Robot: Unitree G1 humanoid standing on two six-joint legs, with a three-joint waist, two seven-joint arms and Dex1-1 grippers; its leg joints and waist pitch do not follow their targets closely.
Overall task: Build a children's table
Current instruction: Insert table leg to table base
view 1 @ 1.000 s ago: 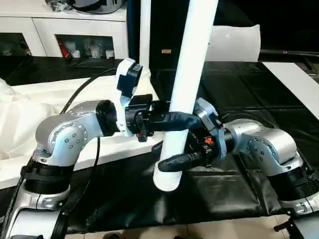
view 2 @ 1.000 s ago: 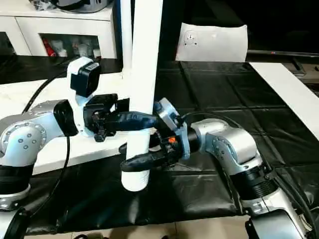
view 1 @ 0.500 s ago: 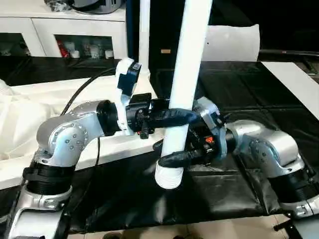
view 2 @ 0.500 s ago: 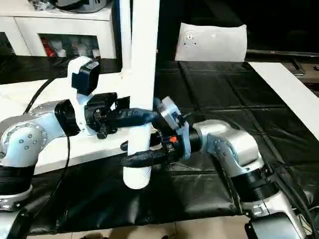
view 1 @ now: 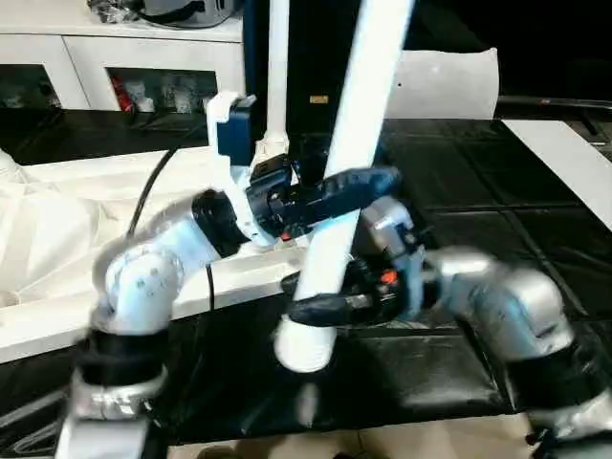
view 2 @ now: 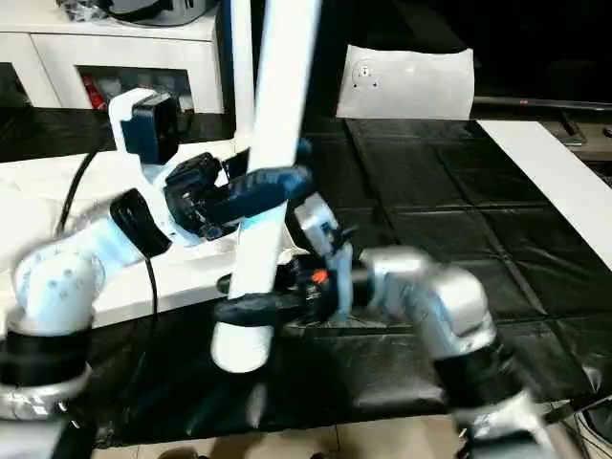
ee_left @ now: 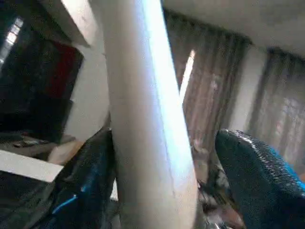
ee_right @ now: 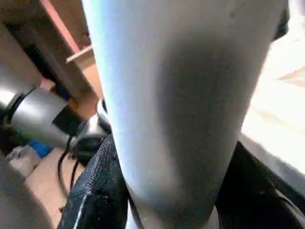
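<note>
two silver forearms here, rounded metal shells with a ring of small screws on the left arm (view 1: 143, 282). black ribbed collars band each arm lower down. a black cable loops up along the left arm to a white bracket carrying a dark blue-black camera box (view 1: 229, 129). the left gripper (view 1: 368, 186) has long black fingers (ee_left: 257, 176) with a fine dotted texture. the right arm (view 1: 507, 306) is smooth silver too, its gripper (view 1: 320, 301) black with a small orange-red mark at the wrist.

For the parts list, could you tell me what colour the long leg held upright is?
White; the leg shows best in the right eye view.
</note>
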